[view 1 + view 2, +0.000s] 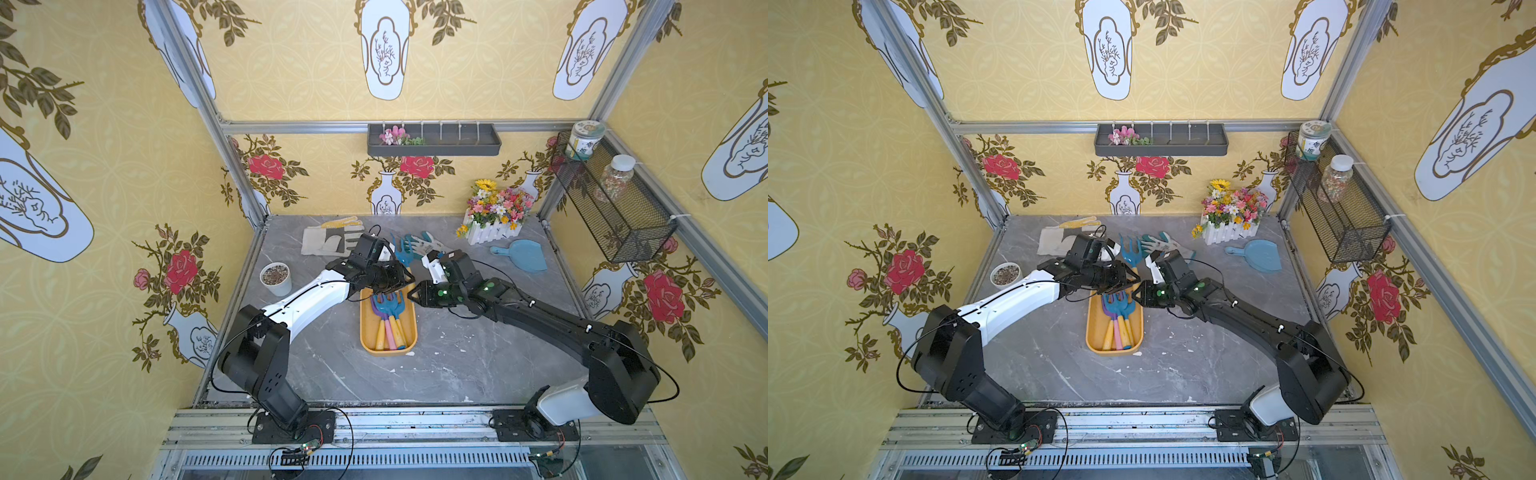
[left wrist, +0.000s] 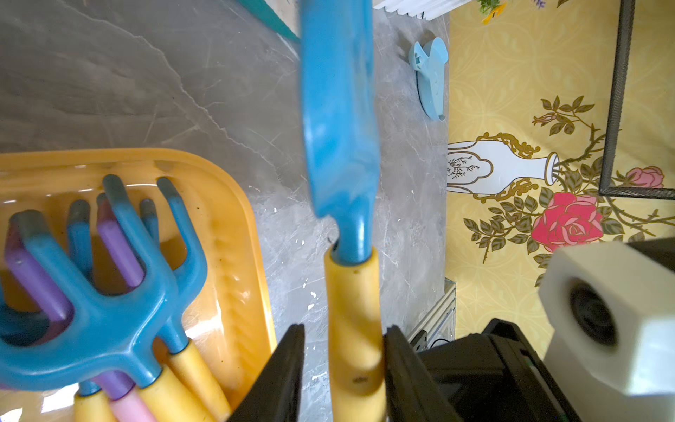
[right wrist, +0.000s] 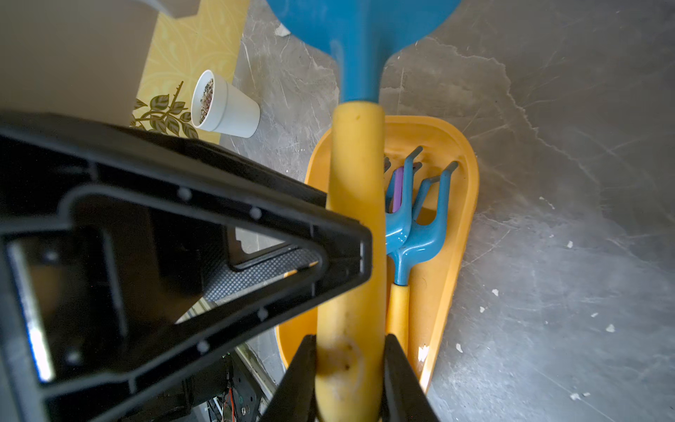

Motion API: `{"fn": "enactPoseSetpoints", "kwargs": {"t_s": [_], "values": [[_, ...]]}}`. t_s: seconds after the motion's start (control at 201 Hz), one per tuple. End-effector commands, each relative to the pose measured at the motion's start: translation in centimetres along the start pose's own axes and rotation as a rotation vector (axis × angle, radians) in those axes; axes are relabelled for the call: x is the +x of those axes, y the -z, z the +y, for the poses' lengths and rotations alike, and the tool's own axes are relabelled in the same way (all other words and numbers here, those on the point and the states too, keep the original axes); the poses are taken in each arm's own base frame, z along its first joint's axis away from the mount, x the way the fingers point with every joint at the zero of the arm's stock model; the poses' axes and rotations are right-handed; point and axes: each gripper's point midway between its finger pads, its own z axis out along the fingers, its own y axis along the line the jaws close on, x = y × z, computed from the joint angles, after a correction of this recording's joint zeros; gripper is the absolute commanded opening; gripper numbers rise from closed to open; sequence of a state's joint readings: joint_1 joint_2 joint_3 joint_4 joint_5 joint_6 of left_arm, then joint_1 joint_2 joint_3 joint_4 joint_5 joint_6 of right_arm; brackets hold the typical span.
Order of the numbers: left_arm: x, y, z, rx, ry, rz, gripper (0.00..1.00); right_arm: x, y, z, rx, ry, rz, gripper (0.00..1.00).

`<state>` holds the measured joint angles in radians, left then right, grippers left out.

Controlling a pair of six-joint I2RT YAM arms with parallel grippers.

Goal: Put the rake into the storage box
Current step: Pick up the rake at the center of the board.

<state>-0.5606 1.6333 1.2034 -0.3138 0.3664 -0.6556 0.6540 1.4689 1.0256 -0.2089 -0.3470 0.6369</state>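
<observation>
Framing grey tabletop [image 1: 457, 365], storage box [image 1: 368, 326]: floral walls [image 1: 299, 70]

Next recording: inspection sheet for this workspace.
Surface: grey marble-look tabletop, white flecks.
Job's things: blue plastic rake with yellow handle, held, not yet in shallow orange-yellow plastic tray holding other rakes.
Clutter: white gravel pot, white work glove, teal-and-white glove, light-blue dustpan, white flower box.
Grippers: right tool shut on handle; left tool straddles it, gap showing.
Cables: black cable loops beside right arm's base.
Surroundings: dark grey wall trough, black wire-mesh basket.
</observation>
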Motion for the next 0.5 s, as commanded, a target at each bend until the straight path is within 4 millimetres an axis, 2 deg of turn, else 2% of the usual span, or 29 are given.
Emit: {"fn": "enactPoseSetpoints", "kwargs": {"t_s": [0.0,0.134,0.279,0.319,0.369,0.443,0.493], "values": [[0.5,-0.7,1.1,-0.032,0.013,0.031,0.4,-1.8,0.3,1.9,-0.065,0.047,-0.079,0.21],[0.7,-1.0,1.0,-0.03,0.008,0.048,0.3,-1.7,0.3,2.1,-0.068,0.048,-0.079,0.21],[0.9,-0.7,1.1,-0.033,0.005,0.046,0.02,-1.8,0.1,2.3,-0.075,0.049,-0.075,0.21],[1.1,-0.6,1.2,-0.041,0.007,0.05,0.0,-1.8,0.0,2.3,-0.073,0.049,-0.071,0.22],[1.6,-0.3,1.7,-0.063,0.004,0.062,0.0,-1.7,-0.1,2.2,-0.069,0.042,-0.065,0.28],[2.7,0.3,2.6,-0.097,0.001,0.078,0.0,-1.5,-0.1,1.9,-0.054,0.023,-0.063,0.51],[3.9,0.9,3.5,-0.118,0.002,0.094,0.0,-1.3,-0.1,1.5,-0.046,0.014,-0.063,0.55]]}}
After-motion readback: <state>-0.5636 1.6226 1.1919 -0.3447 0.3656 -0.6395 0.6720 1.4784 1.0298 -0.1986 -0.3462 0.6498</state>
